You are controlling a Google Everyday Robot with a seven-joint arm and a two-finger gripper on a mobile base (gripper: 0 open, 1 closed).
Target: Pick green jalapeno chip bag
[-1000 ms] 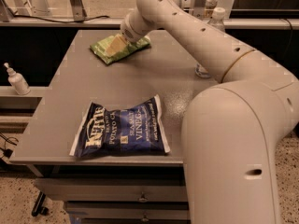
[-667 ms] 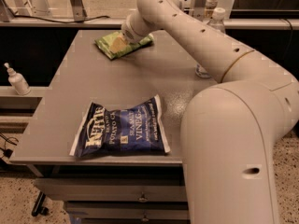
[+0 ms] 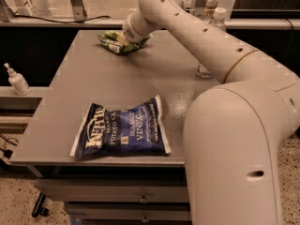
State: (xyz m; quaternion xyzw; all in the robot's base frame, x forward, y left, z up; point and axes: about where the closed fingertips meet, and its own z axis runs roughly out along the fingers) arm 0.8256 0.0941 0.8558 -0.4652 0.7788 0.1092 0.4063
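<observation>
The green jalapeno chip bag is small, crinkly and light green, and it lies near the far edge of the grey table. My gripper is at the end of the white arm reaching across the table from the right. It is right on the bag's right half and hides that part. The bag looks bunched up around the gripper.
A larger dark blue Kettle chip bag lies flat near the table's front edge. A clear bottle stands at the table's right side, partly behind my arm. A white pump bottle stands on a shelf to the left. Drawers sit under the table.
The green bag has shifted a little to the right and away with the gripper, and looks more crumpled. The blue bag has not moved.
</observation>
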